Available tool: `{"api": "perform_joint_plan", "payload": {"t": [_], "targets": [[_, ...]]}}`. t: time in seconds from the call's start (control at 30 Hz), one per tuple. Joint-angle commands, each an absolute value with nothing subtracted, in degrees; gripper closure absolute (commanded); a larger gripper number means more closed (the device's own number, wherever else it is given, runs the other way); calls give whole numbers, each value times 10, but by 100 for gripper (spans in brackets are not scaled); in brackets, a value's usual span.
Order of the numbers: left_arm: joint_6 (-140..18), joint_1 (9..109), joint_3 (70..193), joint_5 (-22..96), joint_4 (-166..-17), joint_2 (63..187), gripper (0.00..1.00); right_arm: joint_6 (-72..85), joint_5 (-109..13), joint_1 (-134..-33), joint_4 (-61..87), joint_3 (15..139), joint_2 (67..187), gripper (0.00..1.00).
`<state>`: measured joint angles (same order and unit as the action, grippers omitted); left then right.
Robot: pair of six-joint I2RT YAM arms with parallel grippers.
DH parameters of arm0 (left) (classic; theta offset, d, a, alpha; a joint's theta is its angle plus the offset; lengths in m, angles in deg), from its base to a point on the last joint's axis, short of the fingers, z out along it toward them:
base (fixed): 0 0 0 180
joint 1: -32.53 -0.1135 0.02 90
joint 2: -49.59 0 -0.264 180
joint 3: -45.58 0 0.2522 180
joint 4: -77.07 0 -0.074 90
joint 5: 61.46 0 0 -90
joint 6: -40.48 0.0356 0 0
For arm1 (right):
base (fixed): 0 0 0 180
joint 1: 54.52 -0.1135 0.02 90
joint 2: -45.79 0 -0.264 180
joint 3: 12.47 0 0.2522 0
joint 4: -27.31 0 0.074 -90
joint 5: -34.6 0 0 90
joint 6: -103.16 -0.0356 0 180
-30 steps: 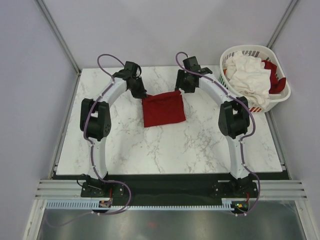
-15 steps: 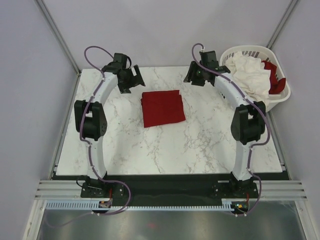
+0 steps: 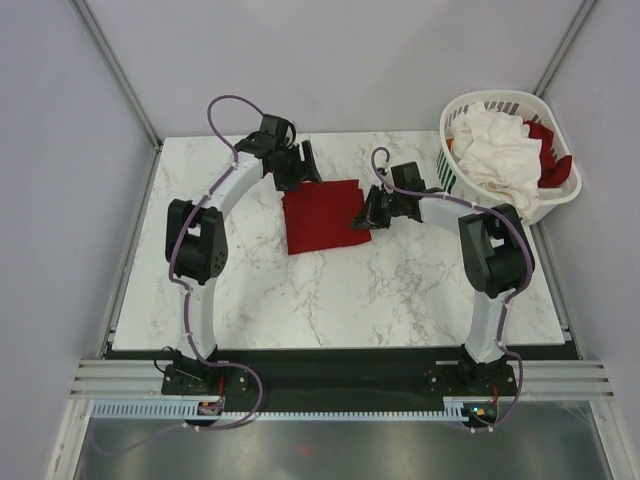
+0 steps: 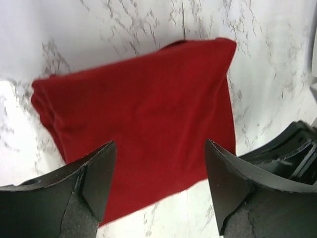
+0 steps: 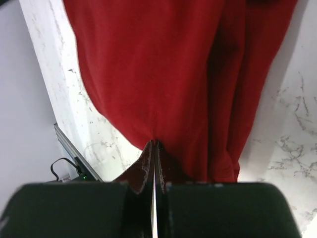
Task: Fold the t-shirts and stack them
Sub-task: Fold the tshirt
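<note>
Over marble table: left arm arched in from 9 o'clock, right arm stretched low from 3 o'clock. Just 12 o'clock of centre, lying flat: folded dark red t-shirt, near-square, slightly skewed, long axis hard to tell. Above it, left gripper spread wide. At its 3 o'clock edge, right gripper shut and empty just over the cloth.
</note>
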<state>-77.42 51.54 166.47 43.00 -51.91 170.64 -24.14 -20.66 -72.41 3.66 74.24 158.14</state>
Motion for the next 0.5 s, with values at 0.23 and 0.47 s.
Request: {"api": "perform_joint_plan", "payload": {"t": [0.23, 0.47], "targets": [[-758, 497, 1782, 423, -543, 1848, 23, -226, -201, -721, 112, 665, 1606, 100], [-728, 480, 1786, 402, -540, 1854, 24, -223, -248, -696, 95, 618, 1609, 97]]}}
